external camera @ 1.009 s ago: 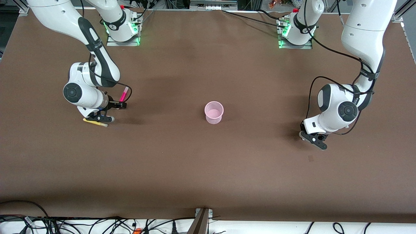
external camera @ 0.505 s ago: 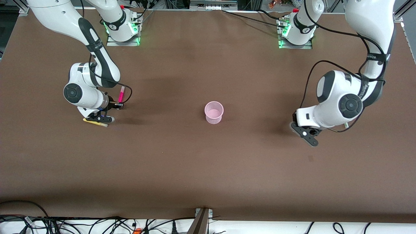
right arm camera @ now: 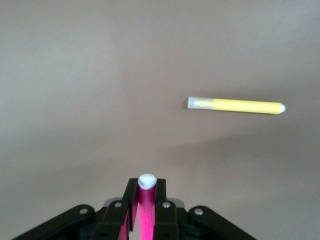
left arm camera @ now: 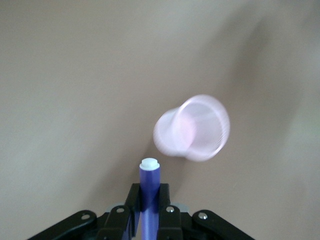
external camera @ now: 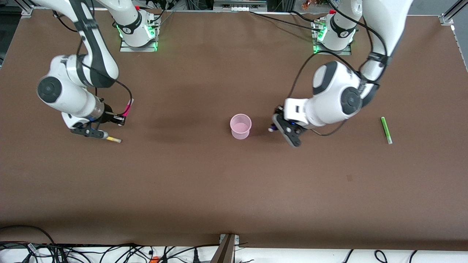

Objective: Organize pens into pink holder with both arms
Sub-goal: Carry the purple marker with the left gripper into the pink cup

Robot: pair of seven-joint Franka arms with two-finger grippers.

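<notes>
1. Since a second ago my left gripper (external camera: 279, 128) has swung in beside the round translucent pink holder (external camera: 240, 126), clamped on the slim purple pen (left arm camera: 149, 192).
2. My right gripper (external camera: 108, 124) has lifted, clamped on the magenta pen (external camera: 127, 108).
3. Yellow pen (external camera: 113, 139) and green pen (external camera: 385, 129) lie well apart from the holder, bare brown table (external camera: 234, 190) around it.

— What does the setting show?
— A brown table (external camera: 204, 190) under even light, soft shadows on it.
— And at its edges?
— Tangled black cables (external camera: 109, 254) on a white floor (external camera: 402, 255) at the near edge; metal framing (external camera: 239, 5) along the top.
</notes>
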